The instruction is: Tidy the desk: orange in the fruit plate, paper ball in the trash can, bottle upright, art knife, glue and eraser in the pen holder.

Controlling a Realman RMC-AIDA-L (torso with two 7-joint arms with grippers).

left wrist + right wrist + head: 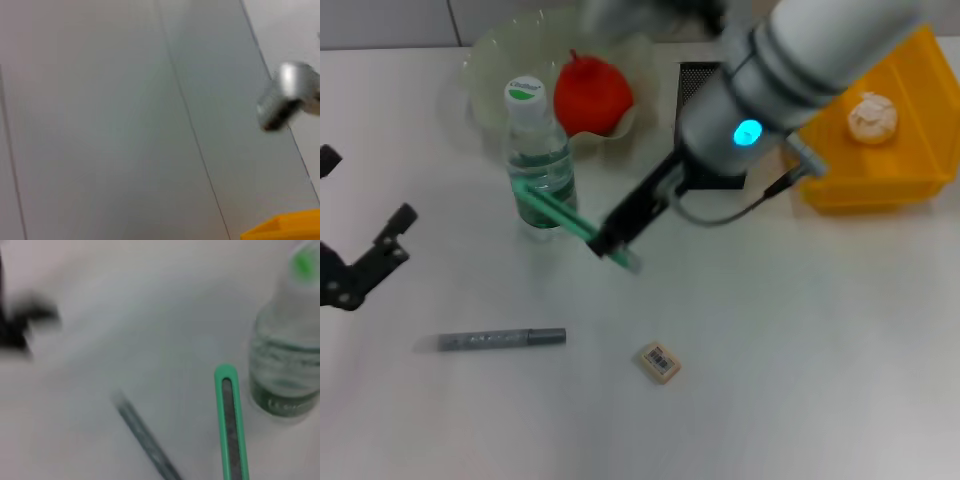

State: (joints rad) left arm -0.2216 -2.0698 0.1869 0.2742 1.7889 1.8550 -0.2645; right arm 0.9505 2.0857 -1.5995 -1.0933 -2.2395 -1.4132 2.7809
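Note:
My right gripper point(610, 240) is shut on the green art knife point(560, 215), which hangs slanted just in front of the upright bottle point(538, 160). In the right wrist view the knife point(231, 425) points past the bottle point(287, 365). The grey glue stick point(500, 340) and the eraser point(660, 362) lie on the table near the front. The orange point(592, 92) rests in the clear fruit plate point(490, 70). A paper ball point(872, 117) lies in the yellow trash can point(910, 180). The black pen holder point(698, 80) is mostly hidden behind my right arm. My left gripper point(365, 262) is open at the left edge.
The glue stick point(145, 440) also shows in the right wrist view, lying on the table beside the knife. The left wrist view shows bare grey surface, a silver arm part point(287, 95) and a corner of the yellow bin point(285, 227).

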